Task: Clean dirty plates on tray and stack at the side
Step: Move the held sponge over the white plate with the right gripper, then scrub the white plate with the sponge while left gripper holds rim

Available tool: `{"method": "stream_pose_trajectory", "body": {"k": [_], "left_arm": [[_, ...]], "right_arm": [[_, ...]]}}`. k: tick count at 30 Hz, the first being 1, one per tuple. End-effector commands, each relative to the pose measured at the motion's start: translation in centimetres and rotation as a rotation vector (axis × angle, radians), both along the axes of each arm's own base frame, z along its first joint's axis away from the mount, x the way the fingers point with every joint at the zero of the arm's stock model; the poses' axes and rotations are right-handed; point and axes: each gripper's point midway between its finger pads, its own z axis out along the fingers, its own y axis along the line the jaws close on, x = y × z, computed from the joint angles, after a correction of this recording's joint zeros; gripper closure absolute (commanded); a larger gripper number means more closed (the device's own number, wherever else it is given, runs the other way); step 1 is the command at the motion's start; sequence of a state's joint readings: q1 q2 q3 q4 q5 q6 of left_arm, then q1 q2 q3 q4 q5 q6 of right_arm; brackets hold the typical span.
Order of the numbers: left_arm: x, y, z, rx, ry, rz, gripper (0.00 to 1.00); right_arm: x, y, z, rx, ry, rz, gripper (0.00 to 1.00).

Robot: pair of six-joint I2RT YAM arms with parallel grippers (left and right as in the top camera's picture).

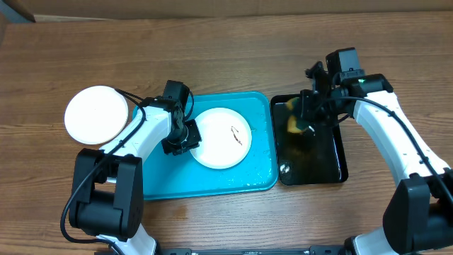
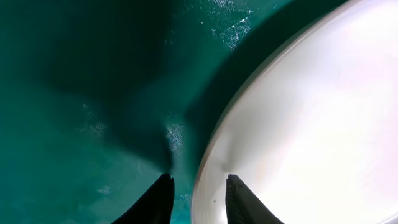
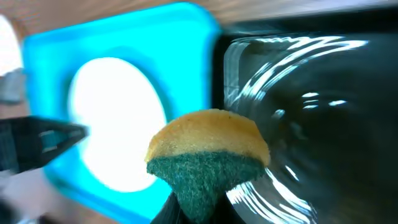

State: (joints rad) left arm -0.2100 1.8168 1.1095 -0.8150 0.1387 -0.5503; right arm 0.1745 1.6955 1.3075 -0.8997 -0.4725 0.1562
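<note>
Far left, 1 white plate (image 1: 97, 113) rests on the table (image 1: 226, 49), just off the tray (image 1: 159, 185). My left gripper (image 2: 198, 185) straddles the left rim of the smeared plate (image 1: 216, 145), which lies on the tray. Its jaws stand narrowly apart, and I cannot tell whether they pinch it. My right gripper (image 3: 198, 210) is clamped on the sponge (image 3: 208, 149) above the black tray (image 1: 333, 152). I see 3 risks: a shallow bite could let the wet rim slip, scrubbing could shove the plate sideways, and the sponge could drip between the trays.
</note>
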Motion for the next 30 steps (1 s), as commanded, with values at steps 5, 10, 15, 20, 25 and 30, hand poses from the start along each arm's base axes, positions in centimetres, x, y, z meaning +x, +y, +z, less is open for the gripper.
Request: {"method": "stream_pose_trajectory", "body": {"k": [5,10,15,20,25,30], "left_arm": [[0.2,-0.4,0.3,-0.010,-0.014,-0.019,0.69],[0.2,-0.4,0.3,-0.010,-0.014,-0.019,0.69],[0.2,-0.4,0.3,-0.010,-0.016,-0.041,0.70],[0.2,-0.4,0.3,-0.010,-0.016,-0.041,0.70],[0.2,-0.4,0.3,-0.009,-0.014,-0.041,0.70],[0.2,-0.4,0.3,-0.010,-0.015,-0.041,0.69]], "right_arm": [[-1.8,8.3,1.6,0.082,-0.056,0.175,0.96],[-2.1,10.9,-0.7,-0.100,-0.097,0.122,0.96],[-2.0,13.5,-2.9,-0.256,-0.195,0.080,0.96],[-1.3,15.6,-4.5,-0.347,-0.310,0.082,0.96],[-1.0,15.2,-4.9,-0.420,-0.352,0.064,0.96],[-1.0,15.2,-5.2,-0.425,-0.354,0.073,0.92]]}}
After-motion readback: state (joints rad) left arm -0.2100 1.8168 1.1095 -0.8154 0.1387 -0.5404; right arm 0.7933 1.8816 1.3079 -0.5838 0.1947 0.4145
